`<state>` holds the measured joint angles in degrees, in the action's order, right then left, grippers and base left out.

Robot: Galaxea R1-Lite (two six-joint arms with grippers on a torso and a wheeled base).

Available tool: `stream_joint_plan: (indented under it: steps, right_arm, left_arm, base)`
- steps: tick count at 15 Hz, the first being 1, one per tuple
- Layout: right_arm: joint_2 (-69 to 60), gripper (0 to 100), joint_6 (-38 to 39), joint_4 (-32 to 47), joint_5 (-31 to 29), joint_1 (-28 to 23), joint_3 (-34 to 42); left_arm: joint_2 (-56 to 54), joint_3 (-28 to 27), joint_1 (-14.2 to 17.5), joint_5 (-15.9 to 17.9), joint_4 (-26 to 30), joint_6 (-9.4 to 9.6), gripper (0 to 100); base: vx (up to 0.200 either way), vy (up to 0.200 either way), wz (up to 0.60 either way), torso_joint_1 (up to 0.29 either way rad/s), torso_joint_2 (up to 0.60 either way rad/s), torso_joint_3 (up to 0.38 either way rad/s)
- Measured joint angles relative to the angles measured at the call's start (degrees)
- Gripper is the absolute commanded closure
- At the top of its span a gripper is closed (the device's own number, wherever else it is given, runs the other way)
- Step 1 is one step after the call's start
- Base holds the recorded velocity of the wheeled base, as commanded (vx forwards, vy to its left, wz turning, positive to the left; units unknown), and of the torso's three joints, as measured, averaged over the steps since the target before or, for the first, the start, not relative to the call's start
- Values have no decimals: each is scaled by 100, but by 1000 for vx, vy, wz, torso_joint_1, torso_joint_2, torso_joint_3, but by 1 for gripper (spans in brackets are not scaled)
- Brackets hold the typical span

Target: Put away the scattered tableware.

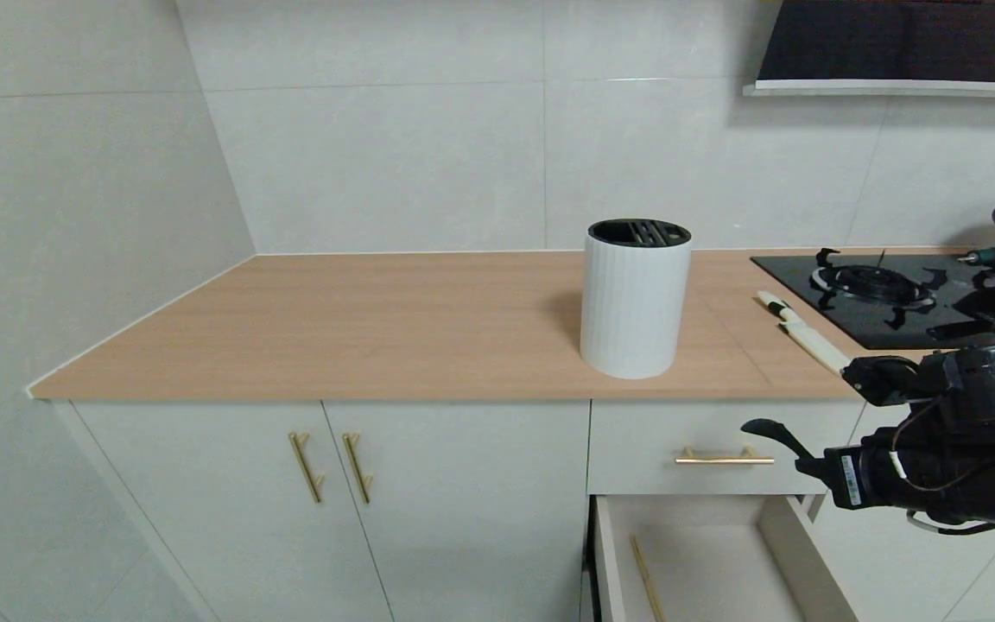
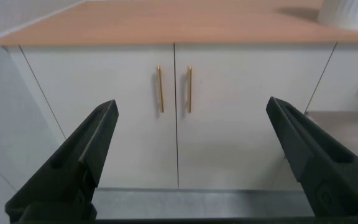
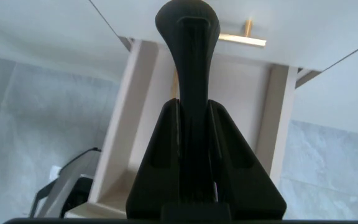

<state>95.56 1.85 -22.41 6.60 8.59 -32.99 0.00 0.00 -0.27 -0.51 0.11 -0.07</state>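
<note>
Here one knife block [image 1: 636,298] sits on the counter [image 1: 333,328], one knife [image 1: 801,333] right of it. Below-right of it, the right gripper's [image 3: 193,115] jaws clamp one black utensil handle [image 3: 188,31]; the left gripper's [image 2: 191,162] jaws gape empty.

Left fingers [image 2: 86,162] spread wide; right fingers [image 3: 157,155] clamped on black handle [image 3: 188,37].

It was a home kitchen: a wooden worktop [image 1: 377,328] over white cabinets [image 1: 247,501] with brass handles, tiled walls [image 1: 377,155], a gas hob [image 1: 877,298] under a hood [image 1: 903,52], and a knife block [image 1: 636,298].
</note>
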Motion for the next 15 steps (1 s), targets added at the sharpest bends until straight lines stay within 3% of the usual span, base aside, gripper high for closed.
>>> stream_joint_plan:
  steps: [15]
  right_arm:
    - [221,100,-132,-9,0,63,85]
  left_arm:
    - [0,0,0,0,0,0,0]
  base:
    - [0,0,0,-182,472,290]
